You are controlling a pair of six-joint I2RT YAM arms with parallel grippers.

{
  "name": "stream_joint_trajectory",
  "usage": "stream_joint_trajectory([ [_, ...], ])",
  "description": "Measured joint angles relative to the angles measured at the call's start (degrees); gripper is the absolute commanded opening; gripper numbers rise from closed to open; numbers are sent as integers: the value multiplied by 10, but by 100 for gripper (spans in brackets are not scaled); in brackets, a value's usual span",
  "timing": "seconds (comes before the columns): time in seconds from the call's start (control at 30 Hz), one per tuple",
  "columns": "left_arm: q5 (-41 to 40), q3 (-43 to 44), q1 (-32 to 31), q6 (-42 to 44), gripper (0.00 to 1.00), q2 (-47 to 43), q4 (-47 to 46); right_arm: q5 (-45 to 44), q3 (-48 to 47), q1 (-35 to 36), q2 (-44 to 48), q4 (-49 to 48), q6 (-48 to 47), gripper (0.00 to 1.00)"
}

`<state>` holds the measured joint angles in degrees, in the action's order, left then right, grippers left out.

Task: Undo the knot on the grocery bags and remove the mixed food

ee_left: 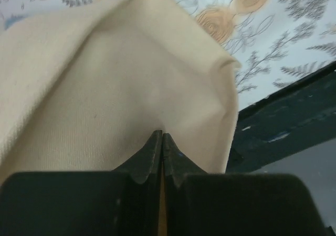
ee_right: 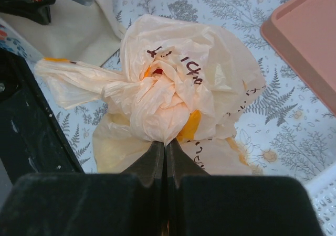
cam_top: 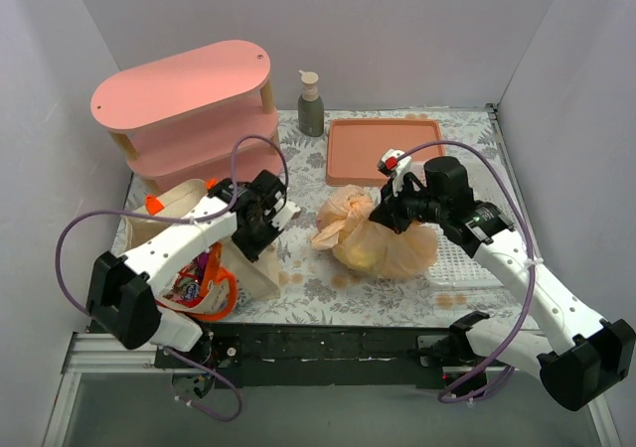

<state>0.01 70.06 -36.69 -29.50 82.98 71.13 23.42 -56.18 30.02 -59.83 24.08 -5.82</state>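
Plastic bag lies crosswise, tail leftward; right tool apparently pinching it.

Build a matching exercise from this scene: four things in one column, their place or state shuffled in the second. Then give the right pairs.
1. plastic bag
2. canvas tote
3. pump bottle
4. pink tray

A. cloth pinched by the left gripper
B. upright at the far edge of the table
C. knotted, its knot pinched by the right gripper
D. lying flat just beyond the plastic bag

Pairs: 1-C, 2-A, 3-B, 4-D
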Motion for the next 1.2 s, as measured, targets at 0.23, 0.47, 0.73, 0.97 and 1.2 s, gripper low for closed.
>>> stream_joint_trajectory([
  [0.23, -105, -142, 38, 22, 0, -159, -50, 38, 10, 13, -36, -6, 7, 1],
  [0.47, -173, -122, 91, 33, 12, -142, -57, 56, 10, 103, -97, -47, -2, 1],
  [0.73, -11, 34, 96, 17, 37, -75, -63, 66, 8, 127, -118, -56, -74, 59],
  [0.97, 212, 49, 79, 96, 58, -98, -111, 31, 17, 127, -48, -16, -129, 61],
  [1.2, 290, 43, 43, 62, 98, -15, -170, 37, 23, 132, -23, -23, -131, 58],
])
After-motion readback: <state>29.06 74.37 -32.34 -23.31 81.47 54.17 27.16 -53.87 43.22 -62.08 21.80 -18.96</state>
